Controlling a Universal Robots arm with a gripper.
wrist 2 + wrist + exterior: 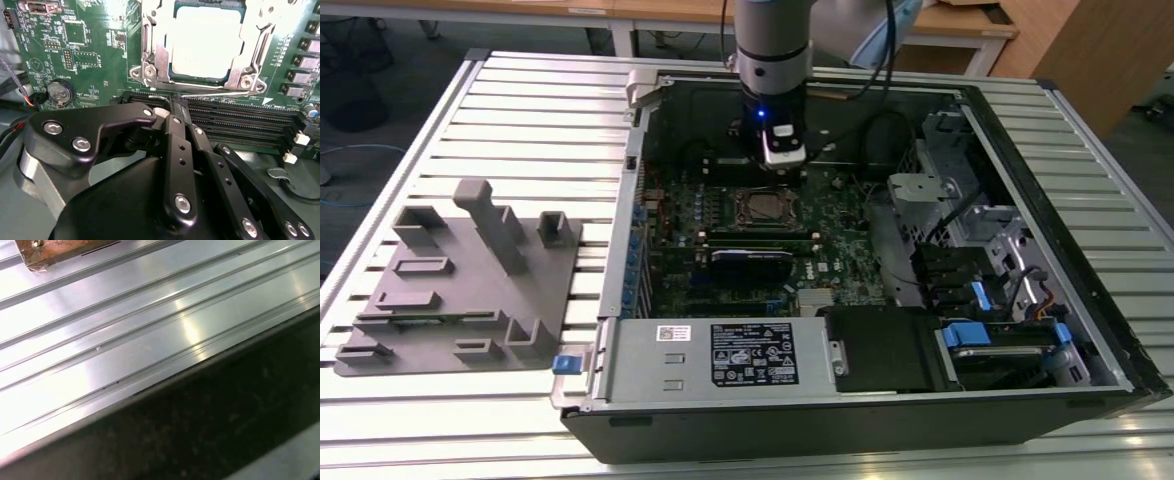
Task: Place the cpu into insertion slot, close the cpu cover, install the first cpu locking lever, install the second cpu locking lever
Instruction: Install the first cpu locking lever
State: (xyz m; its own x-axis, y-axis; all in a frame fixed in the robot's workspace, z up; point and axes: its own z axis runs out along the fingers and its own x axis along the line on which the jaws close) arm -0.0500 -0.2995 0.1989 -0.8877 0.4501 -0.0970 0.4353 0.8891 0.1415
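I am working over the big black open computer case [1067,250], which lies on the ribbed silver table [520,120]. Inside the case sits the green flat motherboard [90,55], and I place everything from that board.

My black arm gripper [179,106] hangs just above the board, next to the long narrow black memory slots [240,120]. Its fingers [176,131] are pressed together with nothing big between them. A thin silver wire lever [220,93] runs right past the tips, and I cannot tell if the tips pinch it or only touch it.

Near the middle of the board is the square black socket with a silvery rim, the insertion slot [761,207]. The small flat silver-grey square chip, the cpu [207,42], already lies in it. The thin silvery metal frame with a square hole, the cpu cover [150,45], lies down around the chip.

I think the chip is light and stiff but easy to hurt underneath, so I would hold it only by its edges. The cover looks thin and springy. The lever looks stiff and slippery, so its bent end seems the best place to push
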